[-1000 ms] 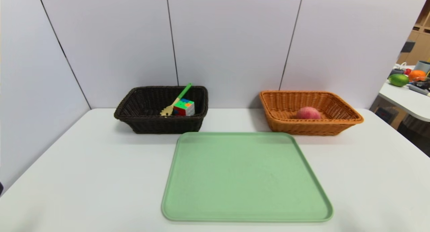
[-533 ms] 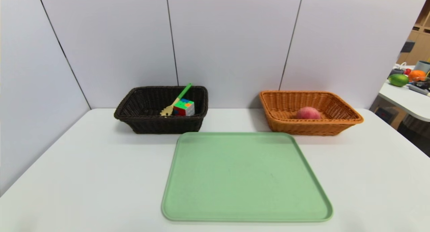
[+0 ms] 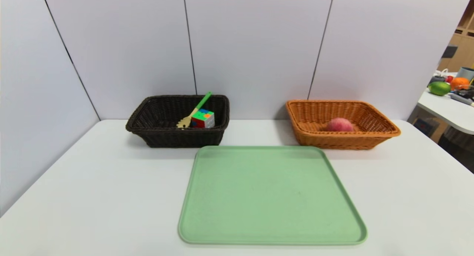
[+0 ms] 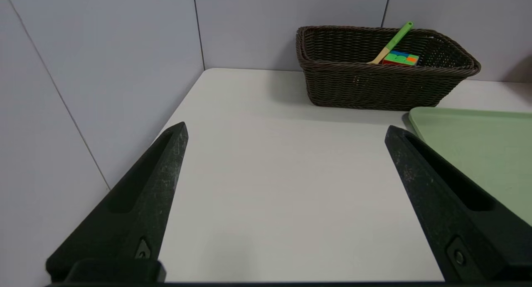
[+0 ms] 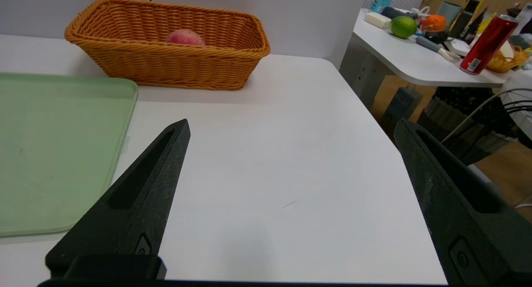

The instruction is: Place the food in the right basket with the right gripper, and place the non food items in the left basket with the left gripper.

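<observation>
A dark brown left basket (image 3: 148, 117) (image 4: 374, 87) holds a multicoloured puzzle cube (image 3: 203, 118) (image 4: 400, 58) and a green-handled spatula (image 3: 196, 108) (image 4: 392, 41). The orange right basket (image 3: 385, 132) (image 5: 137, 62) holds a pink peach (image 3: 339, 125) (image 5: 185, 37). Neither gripper shows in the head view. My left gripper (image 4: 286, 131) hangs open over bare table near the left wall, well short of the brown basket. Over bare table on the right side, my right gripper (image 5: 291, 127) is open with nothing between its fingers.
A pale green tray (image 3: 272, 196) (image 4: 478, 133) (image 5: 50, 145) lies bare in the table's middle, in front of both baskets. Grey wall panels close the back and left. A side table (image 5: 415, 62) with a red can (image 5: 484, 44) and fruit stands beyond the right edge.
A small dark shape at the head view's lower left edge one second ago is gone now. Baskets, their contents and the tray have not moved.
</observation>
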You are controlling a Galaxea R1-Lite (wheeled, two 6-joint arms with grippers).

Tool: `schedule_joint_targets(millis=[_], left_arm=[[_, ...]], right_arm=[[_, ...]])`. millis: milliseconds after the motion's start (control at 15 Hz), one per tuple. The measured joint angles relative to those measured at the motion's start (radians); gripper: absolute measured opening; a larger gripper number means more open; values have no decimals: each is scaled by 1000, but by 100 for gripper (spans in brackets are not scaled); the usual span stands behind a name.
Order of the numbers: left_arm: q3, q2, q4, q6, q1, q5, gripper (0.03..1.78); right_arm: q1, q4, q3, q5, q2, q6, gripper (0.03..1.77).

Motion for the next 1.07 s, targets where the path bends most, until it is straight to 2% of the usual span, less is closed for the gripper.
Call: schedule_joint_targets(millis=[667,800,1067], left_arm=[[41,-81,12,2,-2,10,169],[49,-92,13,8,-3,7,169],[87,-131,15,39,-5,-11,169]], right_arm=[[-41,-5,69,7,-101,3,170],[-38,0,82,39,-132,9,170],[-35,104,86,163,-227,9,170]])
